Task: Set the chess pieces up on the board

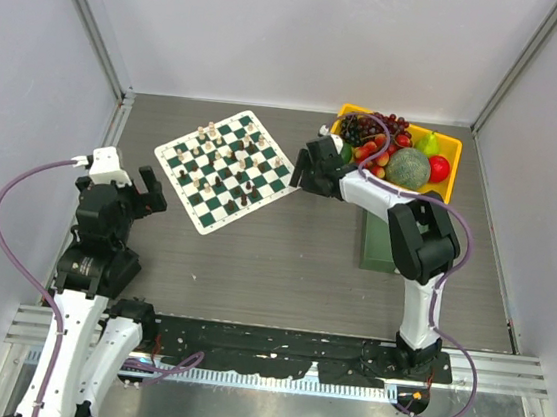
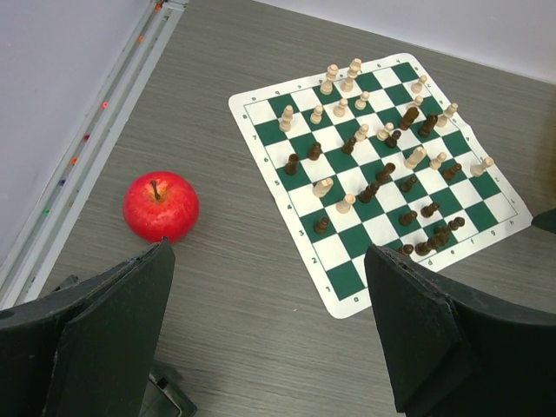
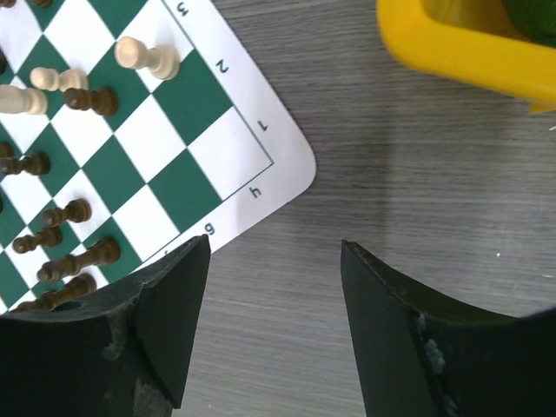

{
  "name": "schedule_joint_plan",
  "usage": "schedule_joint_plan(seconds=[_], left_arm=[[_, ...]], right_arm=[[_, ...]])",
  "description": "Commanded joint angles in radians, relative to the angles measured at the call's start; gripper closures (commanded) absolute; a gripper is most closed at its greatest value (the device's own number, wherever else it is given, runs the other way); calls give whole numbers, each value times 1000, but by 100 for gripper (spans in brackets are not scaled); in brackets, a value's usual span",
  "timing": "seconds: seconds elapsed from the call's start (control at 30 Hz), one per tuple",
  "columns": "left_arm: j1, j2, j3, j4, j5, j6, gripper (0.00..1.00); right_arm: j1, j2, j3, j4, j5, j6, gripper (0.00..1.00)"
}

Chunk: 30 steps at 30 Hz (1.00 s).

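Note:
The green and white board point(image 1: 225, 168) lies turned at an angle on the table, left of centre. Cream and dark chess pieces point(image 1: 229, 158) stand scattered over its squares. The board also shows in the left wrist view point(image 2: 380, 178) and the right wrist view point(image 3: 130, 130). My left gripper point(image 1: 150, 192) is open and empty, left of the board. My right gripper point(image 1: 305, 167) is open and empty, just off the board's right corner; its fingers point(image 3: 174, 295) hang above bare table by the h1 corner.
A yellow tray point(image 1: 451, 146) of fruit (grapes, melon, pear, red fruit) stands at the back right. A flat dark green object point(image 1: 380, 248) lies under the right arm. A red apple point(image 2: 160, 206) lies left of the board near the left wall.

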Motion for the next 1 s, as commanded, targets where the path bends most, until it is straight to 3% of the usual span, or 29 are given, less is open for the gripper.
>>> schedule_joint_plan(seconds=[0.0,0.53,0.97], left_arm=[[3,6,41,2,30,12,1],[5,11,29,-18,30,15,1],[5,22,33,-22,30,15,1]], right_arm=[[-15,10,61,-6,15,-37,34],[-18,168,294,-147,45,-108,39],[-19,251,370,-203,35,-115,44]])
